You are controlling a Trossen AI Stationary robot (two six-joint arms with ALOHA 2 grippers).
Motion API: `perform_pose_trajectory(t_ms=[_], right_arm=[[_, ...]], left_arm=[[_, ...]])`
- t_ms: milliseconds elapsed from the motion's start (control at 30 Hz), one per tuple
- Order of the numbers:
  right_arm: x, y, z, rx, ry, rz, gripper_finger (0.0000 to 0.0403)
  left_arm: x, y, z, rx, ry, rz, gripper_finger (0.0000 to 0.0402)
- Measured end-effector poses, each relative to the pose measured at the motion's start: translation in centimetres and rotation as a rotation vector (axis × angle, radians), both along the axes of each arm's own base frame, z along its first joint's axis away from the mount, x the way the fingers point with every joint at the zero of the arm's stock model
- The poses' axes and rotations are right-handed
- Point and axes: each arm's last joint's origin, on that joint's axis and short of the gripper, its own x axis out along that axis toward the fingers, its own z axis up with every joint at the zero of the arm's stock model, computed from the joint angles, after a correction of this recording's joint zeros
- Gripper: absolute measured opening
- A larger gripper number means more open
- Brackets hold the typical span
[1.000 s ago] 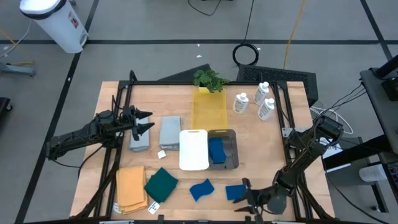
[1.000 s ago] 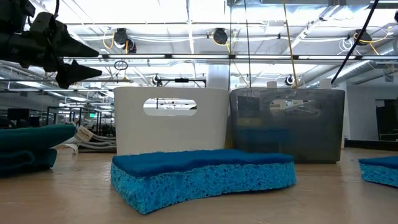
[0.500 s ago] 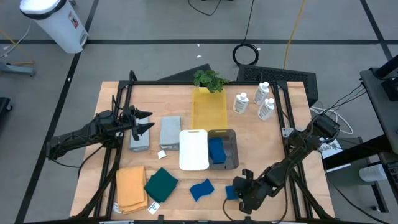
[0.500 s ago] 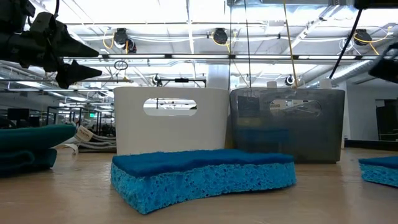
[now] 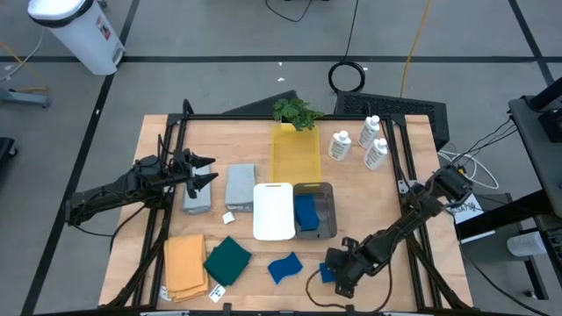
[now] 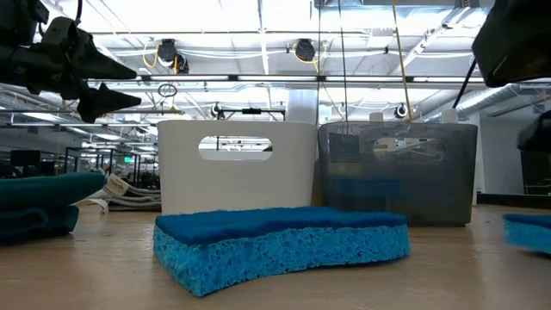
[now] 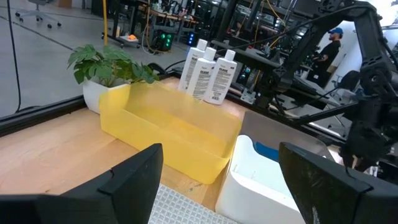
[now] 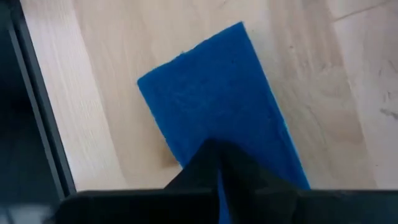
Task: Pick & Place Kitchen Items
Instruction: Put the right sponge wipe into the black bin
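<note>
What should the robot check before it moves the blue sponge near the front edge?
1. Right gripper over the blue sponge: ok.
2. Right fingers shut: ok. Actually pinching the sponge: cannot tell.
3. Sponge lifted off the table: not ok, it lies flat.
4. Grey bin has room: ok, one sponge inside with space beside it.
5. Left gripper out of the way: ok, it is open over the grey cloth.

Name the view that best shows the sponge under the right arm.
Right wrist view: the sponge is in the middle, flat on wood, shut right pincer over it. High view: mostly covered. Low view: only its edge. Left wrist view: none.
</note>
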Motion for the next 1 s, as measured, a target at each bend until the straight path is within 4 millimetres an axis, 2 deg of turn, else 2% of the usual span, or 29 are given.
perform_pose_trajectory(t_ms=[133,200,333,467,633,800,933,1000], right_arm=[[-1.1,-0.7,-0.3,-0.092,0.090,0.290,0.0000],[-1.5,-1.2,-0.4,-0.150,0.123,0.369,0.0000],[-1.7,-1.7,-0.1,-0.249,0.152,0.410,0.0000],[-1.4,-1.2,1.7,-0.290,0.171,0.384,0.0000],[-0.7,-0.4,4.5,-0.312,0.153,0.231,0.0000],[-1.5,-1.0,5.3,-0.303,0.227,-0.115,0.0009],[-3.1,-2.3,6.2,-0.340,0.342,-0.276,0.0054],[-3.9,-3.1,6.6,-0.345,0.337,-0.321,0.0086]], left_arm=[[0.0,0.0,0.0,0.000,-0.001,0.000,0.0324],[0.0,0.0,0.0,0.000,0.000,0.000,0.0324],[0.0,0.0,0.0,0.000,-0.001,0.000,0.0324],[0.0,0.0,0.0,0.000,-0.001,0.000,0.0324],[0.0,0.0,0.0,0.000,0.000,0.000,0.0324],[0.0,0.0,0.0,0.000,0.000,0.000,0.0324],[0.0,0.0,0.0,0.000,-0.001,0.000,0.0324],[0.0,0.0,0.0,0.000,0.000,0.000,0.0324]])
